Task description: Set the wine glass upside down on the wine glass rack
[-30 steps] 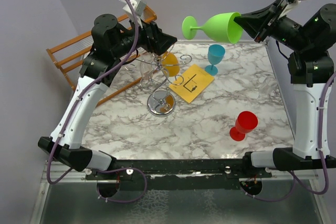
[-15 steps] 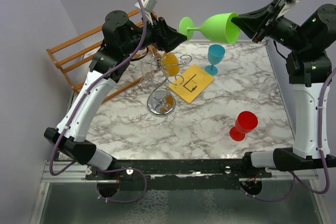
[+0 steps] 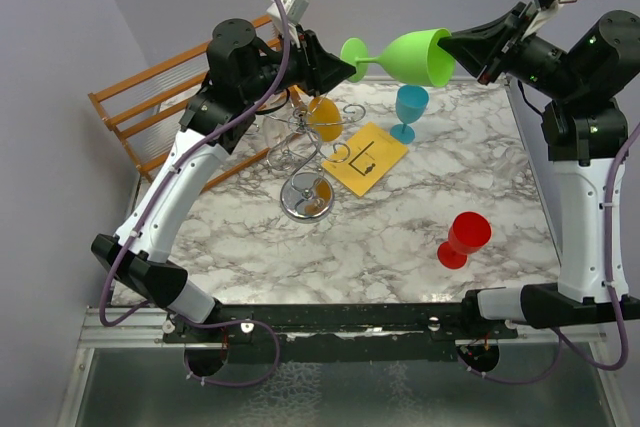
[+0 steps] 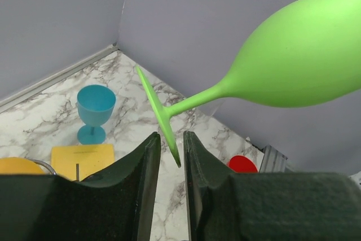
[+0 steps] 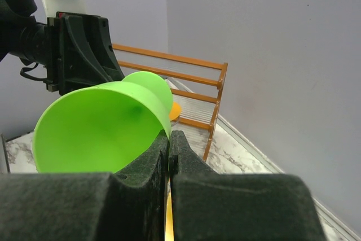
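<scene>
- While the right gripper [image 5: 169, 139] pinches the rim of the green wine glass [image 3: 415, 55], its fingers pressed together on the bowl's edge, the glass hangs on its side in the air at the upper middle of the top view. You see its mouth turned right and its foot turned left.
- Look into the bowl from the right wrist view: only its plain green inner wall shows.
- Your left gripper [image 4: 171, 137] meets the glass from the other end. Its fingers are spread a little, and the thin edge of the glass's foot sits in the gap between them. You cannot tell from these views whether either finger touches the foot.
- Below the left gripper, the wine glass rack [image 3: 305, 162] stands on the marble table [image 3: 380, 247], left of centre in the top view. An orange glass [image 3: 323, 119] hangs among its upper wire arms. The green glass is above the rack and apart from it.
- Just right of the rack lies a yellow card [image 3: 365, 159]. A blue glass [image 3: 410, 107] stands upright beyond it, mouth up.
- Toward the lower right of the top view you find a red glass [image 3: 465, 237], well apart from the rack.
- At the upper left, a wooden shelf rack [image 3: 150, 97] sits at the table's edge.
</scene>
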Controlling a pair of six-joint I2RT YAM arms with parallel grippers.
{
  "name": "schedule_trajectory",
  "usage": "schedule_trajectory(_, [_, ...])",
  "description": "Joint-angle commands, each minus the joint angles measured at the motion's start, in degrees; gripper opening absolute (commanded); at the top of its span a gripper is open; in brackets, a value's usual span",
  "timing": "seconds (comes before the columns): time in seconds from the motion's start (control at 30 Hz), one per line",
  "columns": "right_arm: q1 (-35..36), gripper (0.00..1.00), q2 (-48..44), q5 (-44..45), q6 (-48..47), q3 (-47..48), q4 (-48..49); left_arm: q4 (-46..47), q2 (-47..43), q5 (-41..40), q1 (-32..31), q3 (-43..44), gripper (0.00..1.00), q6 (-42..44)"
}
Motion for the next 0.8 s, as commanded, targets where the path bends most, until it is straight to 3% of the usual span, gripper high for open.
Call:
schedule_trajectory(0.0, [0.27,0.01,-1.77,-1.46,0.21,-0.70,1.78,2.34,0.24,-0.75,-0.32,2.12,0.23,-0.17])
schedule_trajectory(0.23, [0.32,0.01,-2.78,-3.52,0.70,-2.64,2.96,1.93,-0.44,-1.70,-0.32,2.21,0.00,1.14])
schedule_trajectory(0.33, [0.27,0.04,-3.12,-4.44,0.83,-3.48,3.04,1.19,-1.12,-2.46,-0.33,2.43,0.00,3.20])
schedule_trajectory(0.77, [0.27,0.50,-4.93,-8.35,0.57,-5.76,2.48,-3.51,-4.68,-9.19,1.35,4.09,0.00,11.79])
